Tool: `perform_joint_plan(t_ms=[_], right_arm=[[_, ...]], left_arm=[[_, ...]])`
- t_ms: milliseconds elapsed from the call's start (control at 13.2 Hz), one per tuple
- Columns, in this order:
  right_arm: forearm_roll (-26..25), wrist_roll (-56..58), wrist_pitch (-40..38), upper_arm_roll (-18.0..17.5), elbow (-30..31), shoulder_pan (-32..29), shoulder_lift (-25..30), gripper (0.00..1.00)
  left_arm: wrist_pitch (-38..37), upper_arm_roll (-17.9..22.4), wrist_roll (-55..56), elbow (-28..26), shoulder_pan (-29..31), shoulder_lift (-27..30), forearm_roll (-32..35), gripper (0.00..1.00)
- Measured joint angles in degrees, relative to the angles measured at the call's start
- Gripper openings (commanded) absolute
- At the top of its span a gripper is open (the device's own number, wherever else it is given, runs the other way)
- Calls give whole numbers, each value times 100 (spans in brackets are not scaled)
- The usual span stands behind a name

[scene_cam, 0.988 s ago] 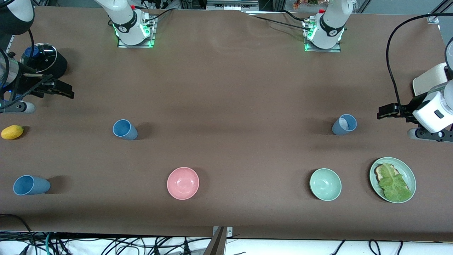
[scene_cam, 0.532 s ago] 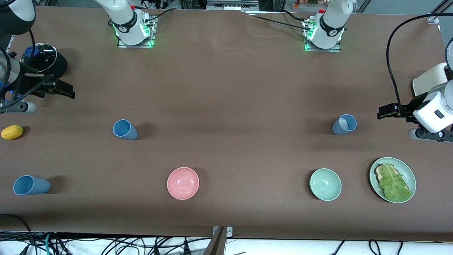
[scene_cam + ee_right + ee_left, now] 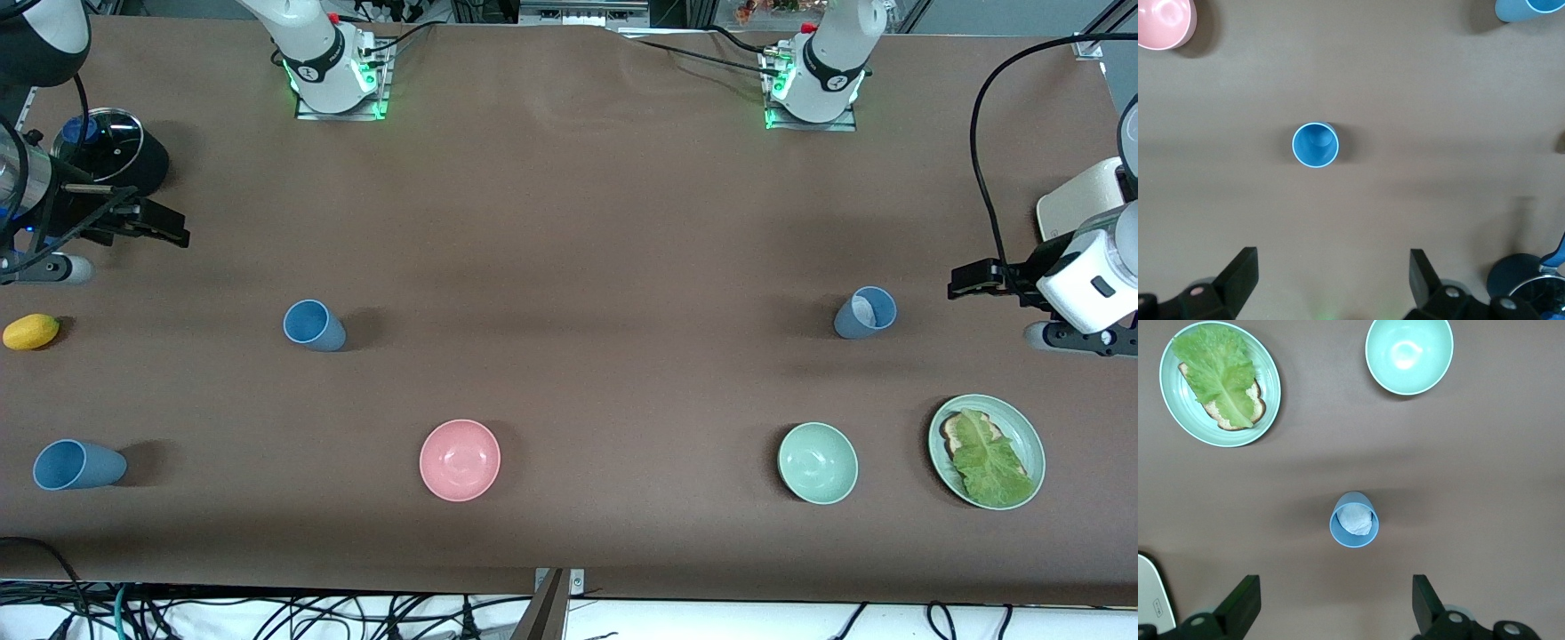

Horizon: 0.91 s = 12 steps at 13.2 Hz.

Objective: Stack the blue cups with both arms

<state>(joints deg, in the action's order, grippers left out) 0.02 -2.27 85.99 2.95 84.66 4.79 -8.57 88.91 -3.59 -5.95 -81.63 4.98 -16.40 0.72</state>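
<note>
A brighter blue cup (image 3: 314, 325) stands upright toward the right arm's end; it also shows in the right wrist view (image 3: 1315, 144). A greyer blue cup (image 3: 865, 313) with a whitish inside stands toward the left arm's end and shows in the left wrist view (image 3: 1354, 520). A third blue cup (image 3: 78, 465) sits nearer the front camera, at the right arm's end. My right gripper (image 3: 173, 233) (image 3: 1331, 263) is open, empty and high over the table. My left gripper (image 3: 967, 279) (image 3: 1335, 593) is also open, empty and high. Neither touches a cup.
A pink bowl (image 3: 460, 460) and a pale green bowl (image 3: 818, 463) sit nearer the front camera. A green plate (image 3: 1027, 436) holds toast and lettuce. A yellow fruit (image 3: 31, 332) and a black pot with a glass lid (image 3: 107, 147) lie at the right arm's end.
</note>
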Motion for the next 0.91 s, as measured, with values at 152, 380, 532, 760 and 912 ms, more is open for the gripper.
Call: perform_joint_plan(t_ms=[152,380,532,760,912], right_arm=[[0,0,0,0,0,0,0,100],[0,0,0,0,0,0,0,100],[0,0,0,0,0,0,0,100],[0,0,7,0,0,0,0,100],[0,-1,59,1,0,-1,-1,100]], left_arm=[[0,0,21,-2,0,0,0,100],[0,0,81,-6,0,0,0,100],[0,0,90,-8,0,0,0,100],[0,0,94,-11,0,0,0,100],[0,0,95,-18,0,0,0,100]])
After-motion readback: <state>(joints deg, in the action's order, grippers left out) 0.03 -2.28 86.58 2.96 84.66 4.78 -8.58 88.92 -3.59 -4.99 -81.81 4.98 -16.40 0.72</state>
